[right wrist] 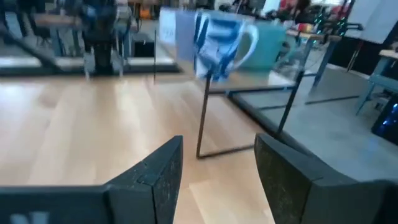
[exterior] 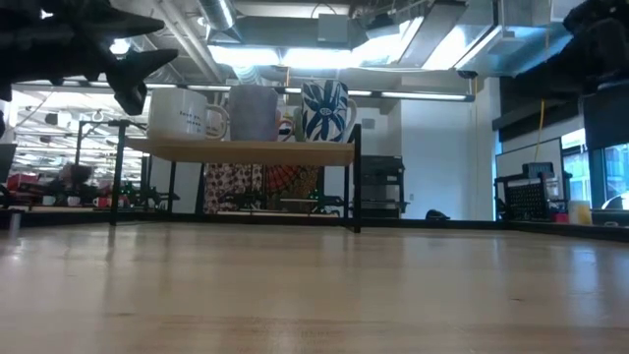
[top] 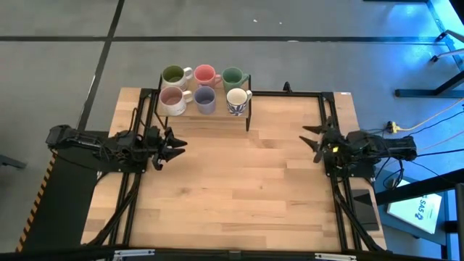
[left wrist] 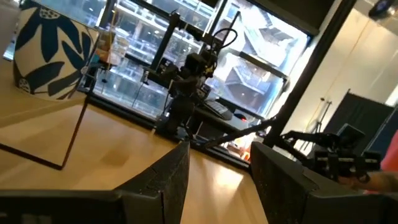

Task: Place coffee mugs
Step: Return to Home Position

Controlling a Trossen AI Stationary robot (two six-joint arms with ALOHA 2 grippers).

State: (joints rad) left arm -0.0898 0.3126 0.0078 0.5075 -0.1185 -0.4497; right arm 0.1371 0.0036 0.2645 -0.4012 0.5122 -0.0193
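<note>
Six mugs stand upright on a small raised wooden shelf [top: 217, 114] at the table's far edge. The back row holds the cream mug with olive inside [top: 174, 75], the pink mug [top: 206, 75] and the dark green mug [top: 233, 77]. In front stand the beige-pink mug [top: 172, 97], the lavender mug [top: 205, 98] and the white mug with blue pattern [top: 238, 101], also in the low view [exterior: 325, 110]. My left gripper [top: 177, 145] hovers open over the table's left side. My right gripper [top: 308, 140] hovers open over the right side.
The shelf stands on thin black metal legs [exterior: 356, 177]. A black frame [top: 333, 196] runs along the table's left and right edges. Bare wooden tabletop [top: 239, 188] lies between the two arms and toward the near edge.
</note>
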